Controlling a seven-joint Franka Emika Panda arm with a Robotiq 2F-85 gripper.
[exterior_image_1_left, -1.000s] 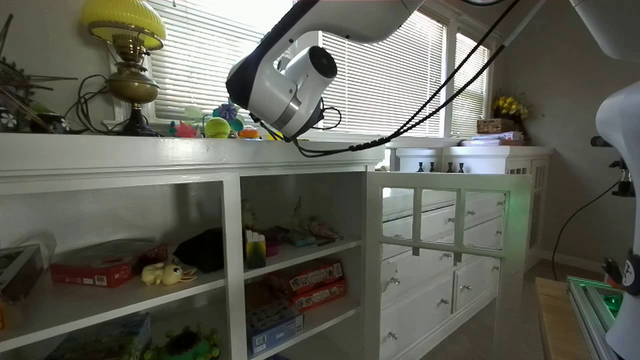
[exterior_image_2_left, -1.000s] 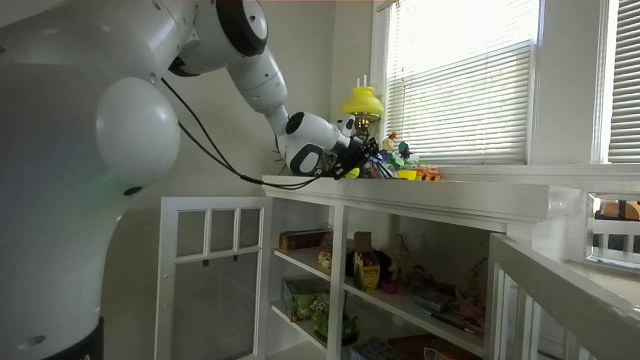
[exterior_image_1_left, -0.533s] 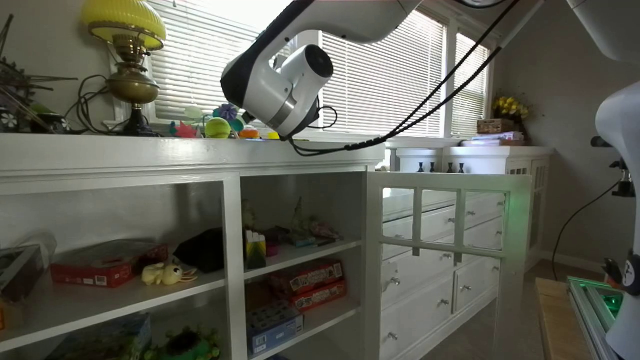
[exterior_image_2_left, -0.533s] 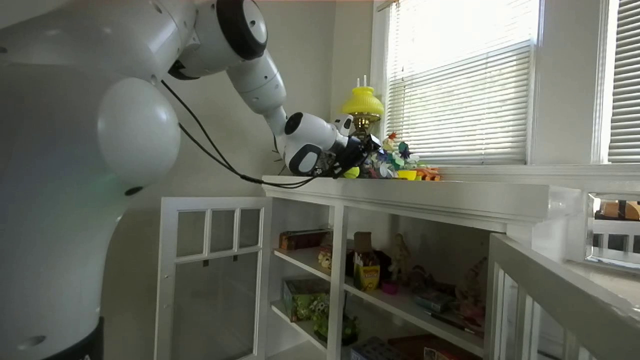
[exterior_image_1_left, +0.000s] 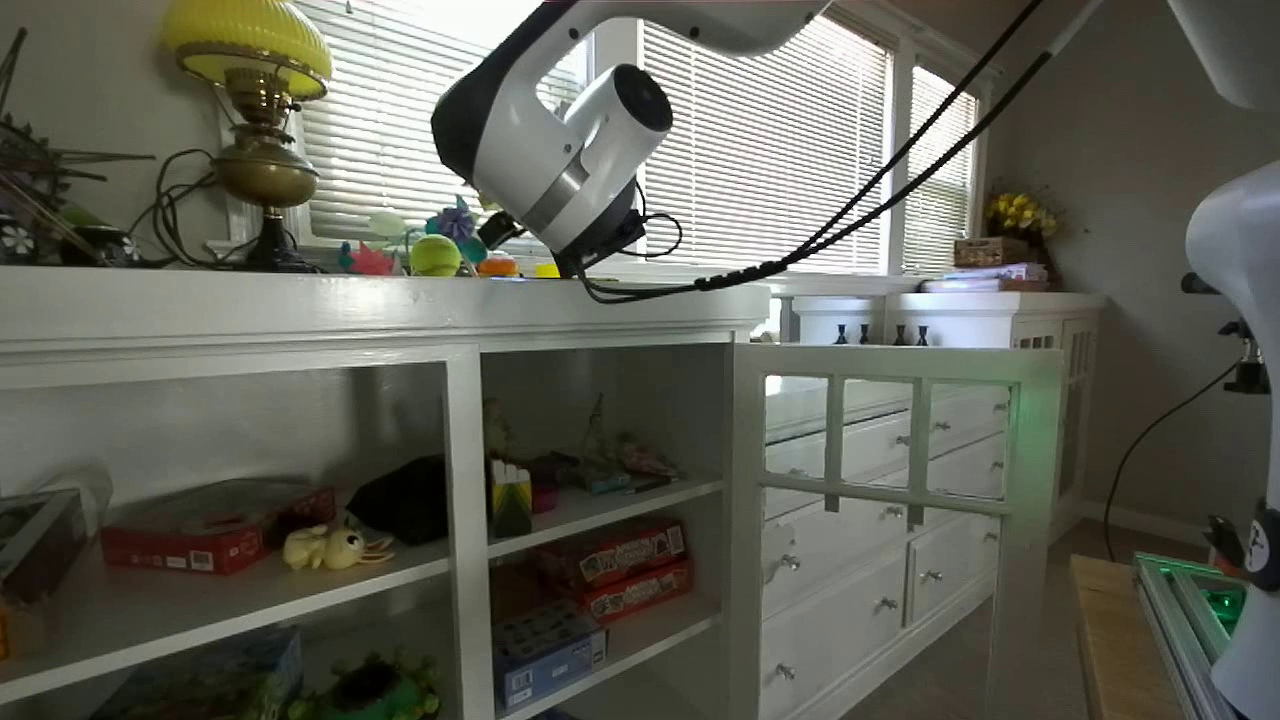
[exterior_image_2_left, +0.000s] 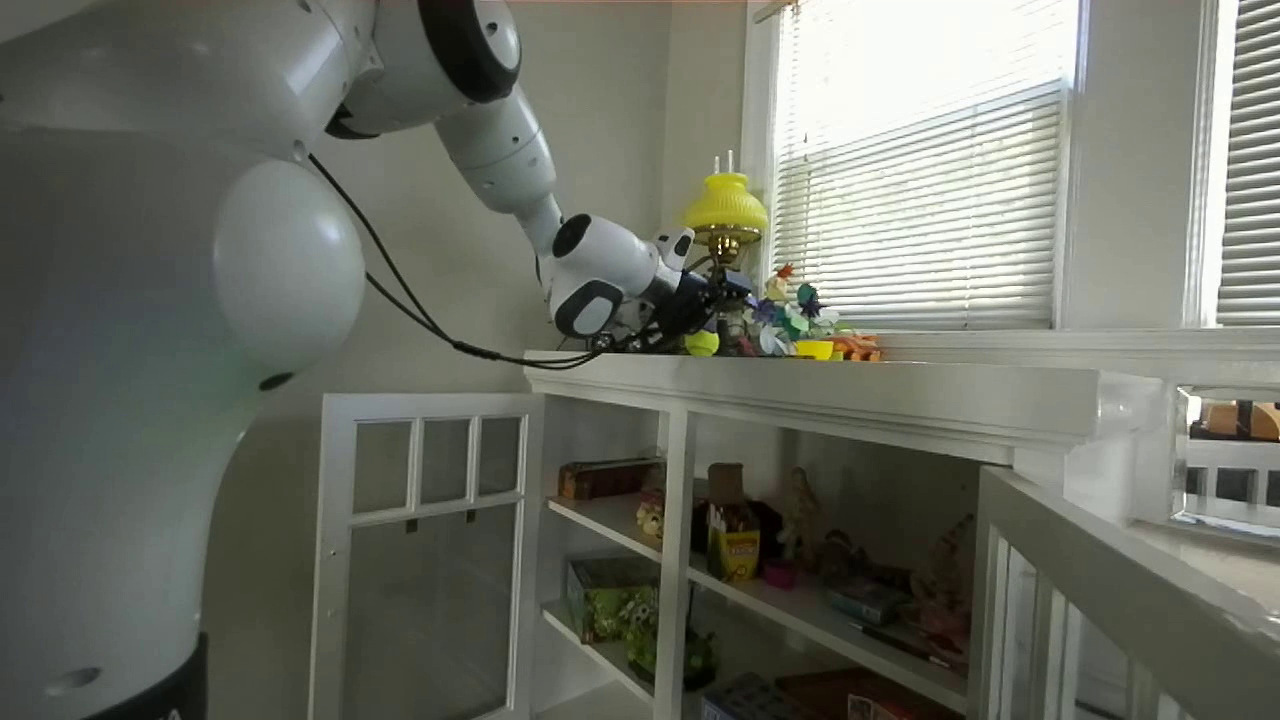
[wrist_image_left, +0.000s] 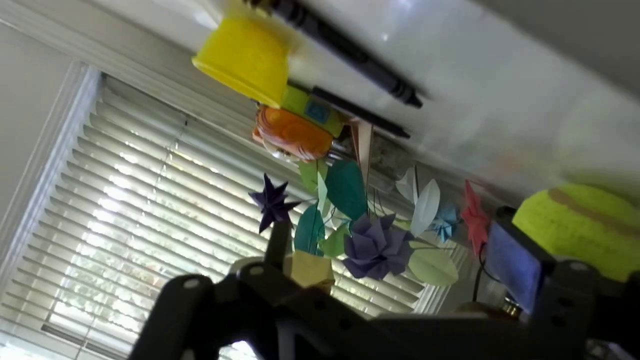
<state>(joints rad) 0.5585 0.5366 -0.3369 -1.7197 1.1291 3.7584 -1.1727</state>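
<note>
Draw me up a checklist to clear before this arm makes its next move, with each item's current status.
1. End effector open: ok, fingers wide apart.
2. Nothing gripped: ok, only background shows in the gap, including paper flowers.
3. Tennis ball free of the nearer finger: cannot tell, they overlap in the wrist view.
4. Thick dark crayon away from the fingers: ok, it lies apart on the cabinet top.
5. Cables clear of the cabinet's edge: cannot tell.
6. Cabinet doors shut: not ok, both stand open.

Yellow-green tennis ball (wrist_image_left: 580, 229) on white ledge (wrist_image_left: 480, 95)
</note>
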